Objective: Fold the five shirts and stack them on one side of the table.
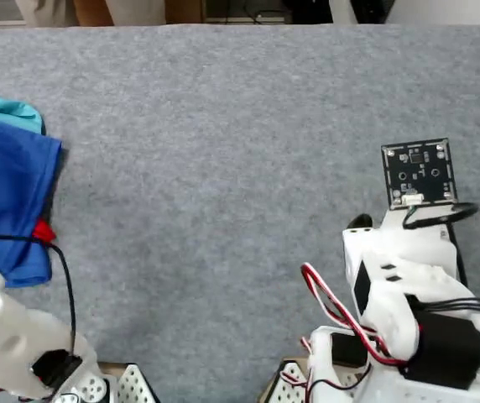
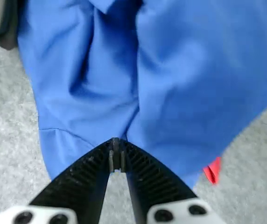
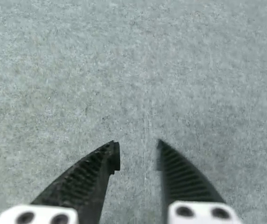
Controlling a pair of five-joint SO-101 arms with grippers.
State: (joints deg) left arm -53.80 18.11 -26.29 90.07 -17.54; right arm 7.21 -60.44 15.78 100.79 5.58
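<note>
A blue shirt (image 1: 9,197) lies folded at the table's left edge, on top of a teal shirt (image 1: 5,109) whose edge sticks out at the far side. A bit of red cloth (image 1: 44,231) shows under the blue shirt's near right corner. In the left wrist view my left gripper (image 2: 116,156) is shut, its tips over the hem of the blue shirt (image 2: 171,79), whose creases run toward them. The red cloth (image 2: 212,170) shows there too. My right gripper (image 3: 137,156) is open above the bare grey table (image 3: 133,60), holding nothing.
The grey felt table (image 1: 240,151) stretches wide between the arms and to the far edge. The right arm's body (image 1: 408,302) stands at the near right, with its camera board (image 1: 419,172) pointing over the table. The left arm's base (image 1: 22,344) sits at the near left.
</note>
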